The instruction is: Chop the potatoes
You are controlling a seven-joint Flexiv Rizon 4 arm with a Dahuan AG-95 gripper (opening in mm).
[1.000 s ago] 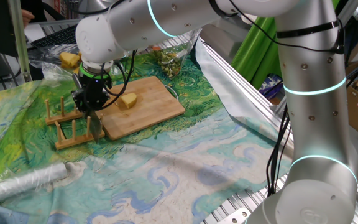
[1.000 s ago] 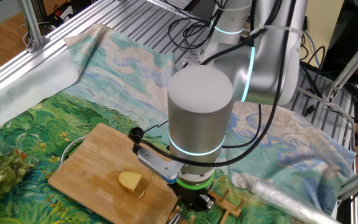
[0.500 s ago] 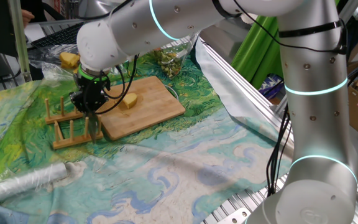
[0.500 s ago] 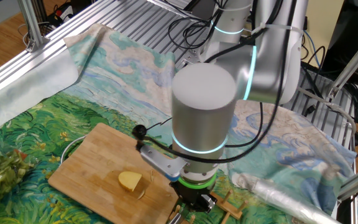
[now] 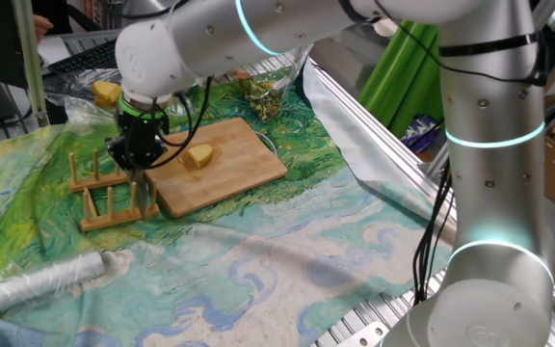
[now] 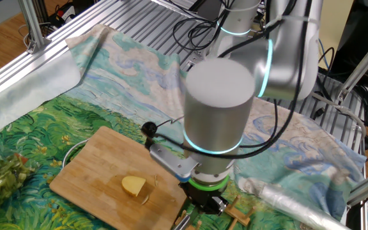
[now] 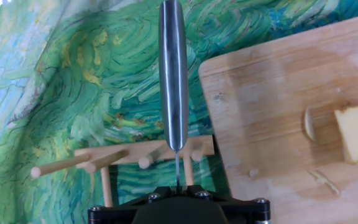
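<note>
Gripper (image 5: pixel 139 166) has come up a bit off the wooden peg rack (image 5: pixel 112 198), lifting the knife (image 7: pixel 173 74) with it: a second ago the blade sat low between the pegs beside the cutting board (image 5: pixel 222 164), now it hangs higher with its lower end about at peg height. The fingers closed on the knife over that second and now clamp it. In the other fixed view the arm's big round wrist housing (image 6: pixel 219 105) has shifted slightly right and up, and the gripper (image 6: pixel 203 197) under it stands a touch higher above the rack.
</note>
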